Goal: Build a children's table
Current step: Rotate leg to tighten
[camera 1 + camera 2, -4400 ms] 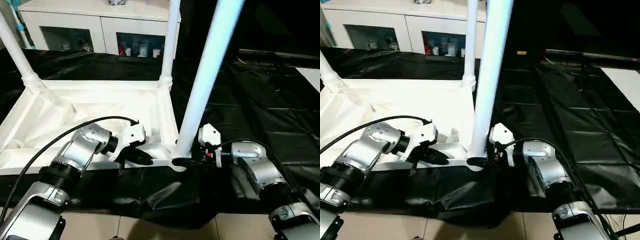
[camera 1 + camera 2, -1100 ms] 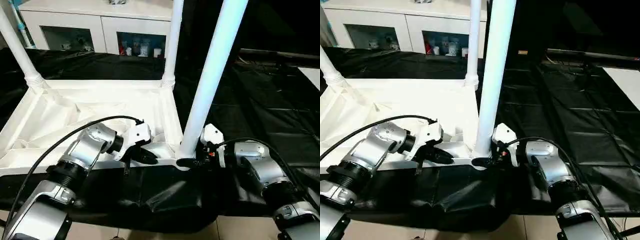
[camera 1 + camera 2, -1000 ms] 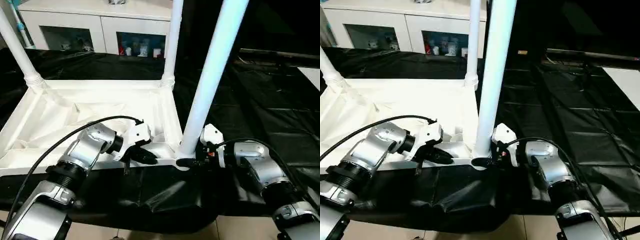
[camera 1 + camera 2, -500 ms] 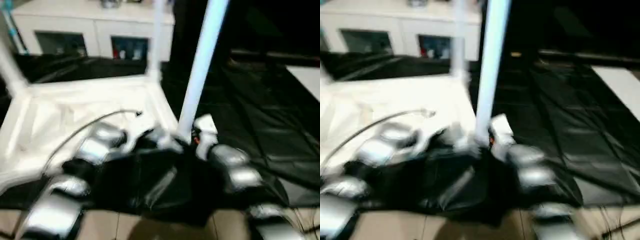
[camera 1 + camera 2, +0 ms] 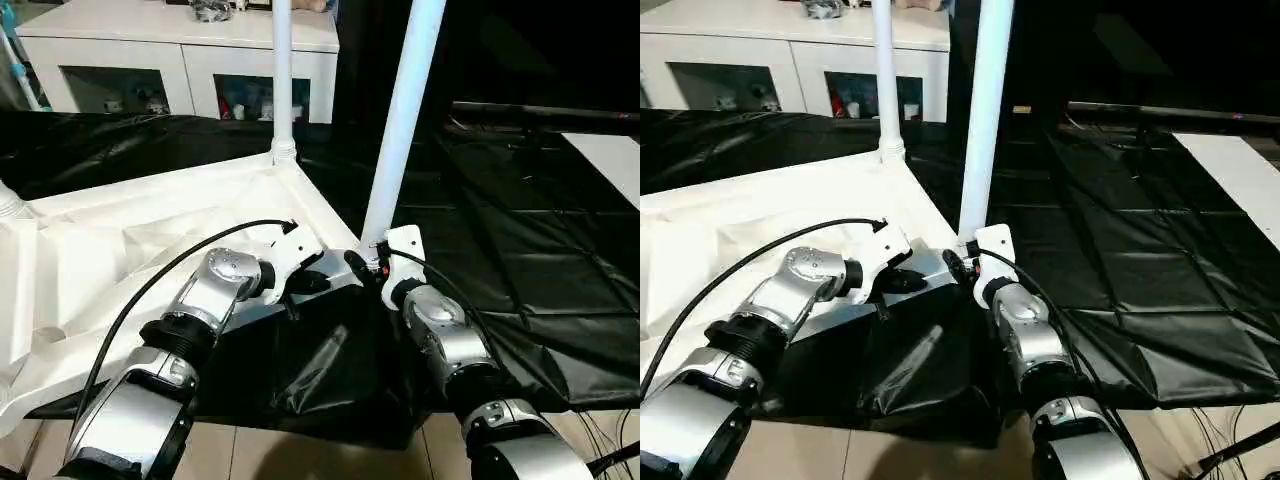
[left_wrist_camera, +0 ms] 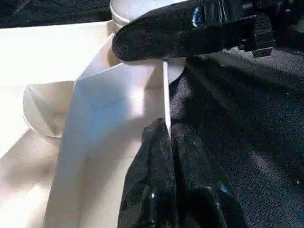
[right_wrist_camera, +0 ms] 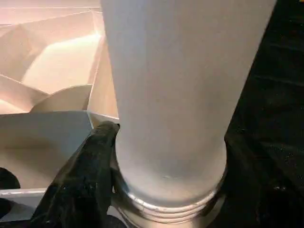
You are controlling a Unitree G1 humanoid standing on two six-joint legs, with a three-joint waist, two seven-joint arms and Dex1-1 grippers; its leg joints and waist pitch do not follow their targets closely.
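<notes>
Lying upside down on black sheeting (image 5: 520, 250), the children's table (image 5: 120, 250) shows its ribbed underside, legs pointing up. Left tool (image 6: 166, 137) is closed on the thin edge of the tabletop rim near the front corner. Right tool (image 7: 142, 156) sits at the base of the near leg (image 5: 400, 120), one black finger (image 7: 88, 175) against it at the threaded collar; its grip state I cannot tell. Far leg (image 5: 281, 70) stands in its socket. Since a second ago the table has been turned, and the table's near corner now points toward the camera. White cabinet (image 5: 180, 50) behind.
</notes>
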